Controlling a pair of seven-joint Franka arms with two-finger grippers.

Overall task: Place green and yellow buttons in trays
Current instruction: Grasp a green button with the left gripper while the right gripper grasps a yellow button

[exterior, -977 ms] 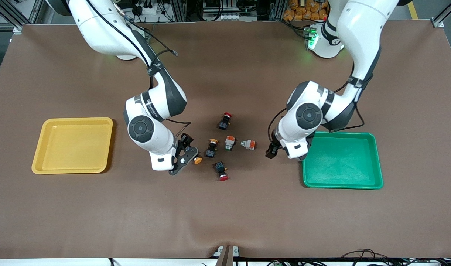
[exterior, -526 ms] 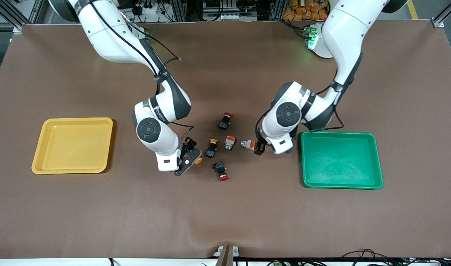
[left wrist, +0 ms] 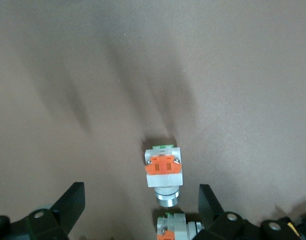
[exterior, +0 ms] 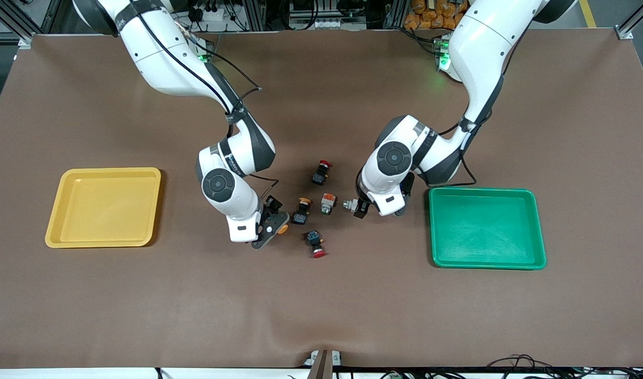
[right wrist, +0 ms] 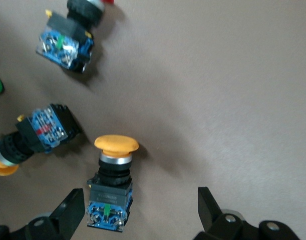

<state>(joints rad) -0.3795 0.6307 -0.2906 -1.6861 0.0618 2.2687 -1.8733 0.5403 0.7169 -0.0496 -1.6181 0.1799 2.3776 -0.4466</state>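
Observation:
Several buttons lie mid-table between the yellow tray and the green tray. My right gripper is open, low around a black button with a yellow cap, which lies close to one finger. A second yellow-capped button lies beside it. My left gripper is open, low at a white-and-orange button, which sits by one finger. The other white-and-orange button lies just ahead. Both trays hold nothing.
Two black buttons with red caps lie in the same cluster: one farther from the front camera, one nearer. Brown mat covers the table.
The left gripper moved from beside the green tray toward the cluster, reaching the white-and-orange button. The right gripper shifted slightly toward the yellow-capped button. Both stayed open; no button moved.

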